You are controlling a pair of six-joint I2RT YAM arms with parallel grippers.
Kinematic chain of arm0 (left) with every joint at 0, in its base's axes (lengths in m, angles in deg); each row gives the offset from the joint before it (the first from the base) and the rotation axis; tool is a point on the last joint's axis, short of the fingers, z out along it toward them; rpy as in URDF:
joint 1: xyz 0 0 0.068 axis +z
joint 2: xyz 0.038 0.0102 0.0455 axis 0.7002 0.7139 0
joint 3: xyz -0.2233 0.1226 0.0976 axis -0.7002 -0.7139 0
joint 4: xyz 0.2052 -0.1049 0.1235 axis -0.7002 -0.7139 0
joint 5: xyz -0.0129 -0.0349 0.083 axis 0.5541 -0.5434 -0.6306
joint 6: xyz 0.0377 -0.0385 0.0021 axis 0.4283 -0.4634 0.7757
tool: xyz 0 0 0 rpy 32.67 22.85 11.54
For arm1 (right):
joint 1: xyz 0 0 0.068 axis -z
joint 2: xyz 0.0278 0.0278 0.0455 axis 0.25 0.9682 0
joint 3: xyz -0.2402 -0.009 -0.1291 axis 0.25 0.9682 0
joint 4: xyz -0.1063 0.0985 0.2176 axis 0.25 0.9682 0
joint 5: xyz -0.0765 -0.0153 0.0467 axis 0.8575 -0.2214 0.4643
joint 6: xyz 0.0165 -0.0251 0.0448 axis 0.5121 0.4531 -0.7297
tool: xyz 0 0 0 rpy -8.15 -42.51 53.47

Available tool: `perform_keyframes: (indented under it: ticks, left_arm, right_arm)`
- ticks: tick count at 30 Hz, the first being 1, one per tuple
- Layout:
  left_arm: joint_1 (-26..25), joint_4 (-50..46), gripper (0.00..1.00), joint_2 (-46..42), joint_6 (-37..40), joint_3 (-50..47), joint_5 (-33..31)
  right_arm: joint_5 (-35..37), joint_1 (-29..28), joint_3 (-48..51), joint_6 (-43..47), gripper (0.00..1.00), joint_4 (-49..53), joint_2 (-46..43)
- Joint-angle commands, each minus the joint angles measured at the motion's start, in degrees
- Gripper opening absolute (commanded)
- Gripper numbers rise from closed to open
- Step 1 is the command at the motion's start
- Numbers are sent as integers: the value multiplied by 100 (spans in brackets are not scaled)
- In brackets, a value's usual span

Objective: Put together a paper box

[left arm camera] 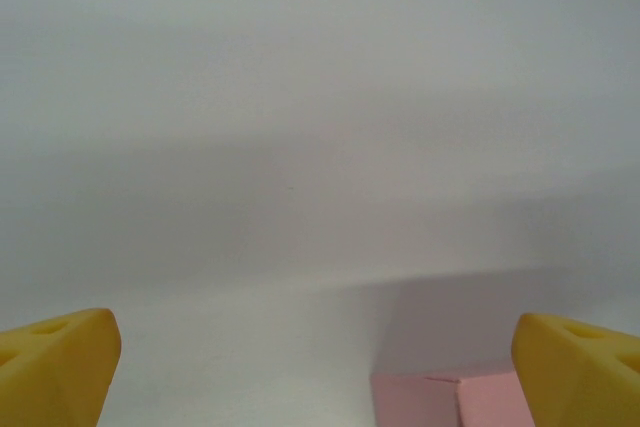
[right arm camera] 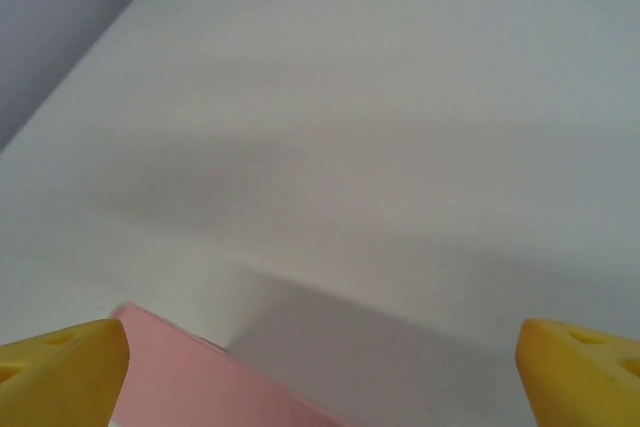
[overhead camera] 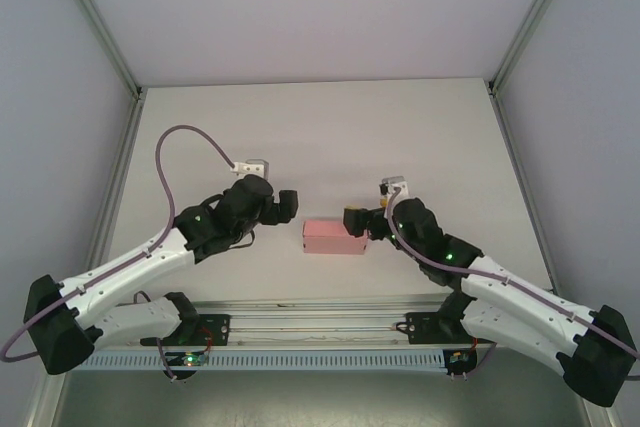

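The paper box (overhead camera: 334, 237) lies folded mid-table (overhead camera: 320, 127), within reach of both arms. The left end effector (overhead camera: 287, 205) and right end effector (overhead camera: 357, 219) flank it, both spread wide, probably ready to press its ends.

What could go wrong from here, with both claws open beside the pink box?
The paper box lies loose on the table, gripped by neither claw, so a nudge from the right claw at its end may just slide it. The left claw stands off on the other side; closing in unevenly could skew or dent the box.
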Motion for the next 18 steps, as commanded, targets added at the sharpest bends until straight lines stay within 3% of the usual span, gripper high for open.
perform_keyframes:
  ticks: [1, 3, 10, 14, 18]
  left_arm:
    - [209, -843, 100, 97, -381, 147, -470]
    - [390, -916, 100, 91, -476, 116, -316]
    - [754, -941, 100, -136, -610, -237, 20]
    - [806, -1057, 100, -300, -666, -410, 28]
    - [841, -1082, 100, -497, -678, -621, 24]
  right_arm:
    - [-1201, 52, -685, 1550, 98, 702, 350]
    - [-1943, 35, -1248, 2456, 99, 1281, 682]
    - [-2914, -156, -2599, 5266, 98, 2972, 1818]
    - [-2748, -204, -3281, 5885, 98, 3930, 2748]
    - [-1521, -405, -3495, 5970, 99, 3946, 3411]
